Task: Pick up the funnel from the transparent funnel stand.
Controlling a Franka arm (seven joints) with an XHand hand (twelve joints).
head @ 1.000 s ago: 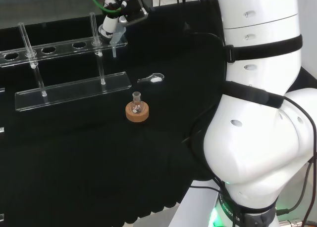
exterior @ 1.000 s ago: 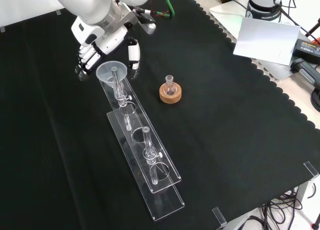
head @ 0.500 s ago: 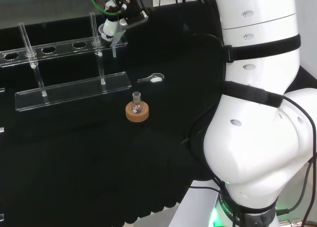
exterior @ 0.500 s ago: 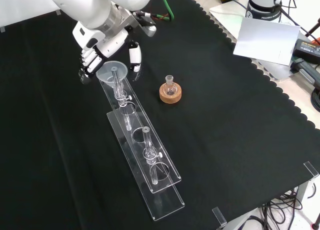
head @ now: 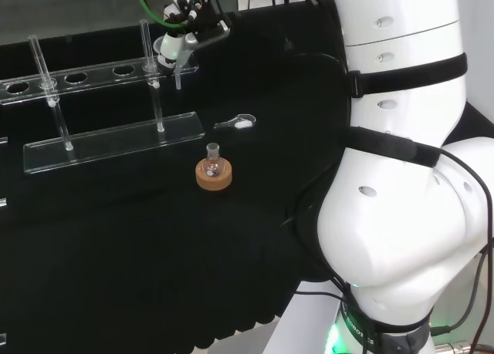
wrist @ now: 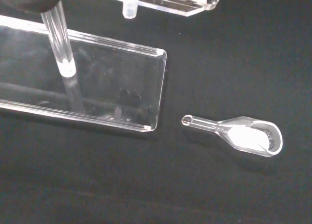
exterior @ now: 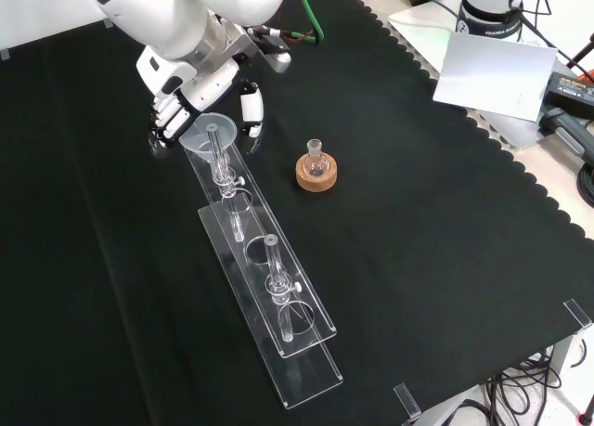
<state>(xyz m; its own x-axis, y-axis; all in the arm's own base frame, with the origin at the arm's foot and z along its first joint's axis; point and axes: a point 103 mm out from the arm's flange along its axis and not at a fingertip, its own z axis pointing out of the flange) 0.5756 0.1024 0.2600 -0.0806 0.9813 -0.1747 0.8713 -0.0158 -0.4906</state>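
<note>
The funnel (exterior: 208, 132) is seated in the end hole of the transparent funnel stand (exterior: 269, 291), at the far end in the front view, its cone bracketed by the hand (exterior: 190, 96) — fingers on one side, thumb on the other, curled about it. Whether contact is made cannot be told. The cone should be pinched under its rim and drawn straight up — no tilt — so the stem clears the hole.
</note>
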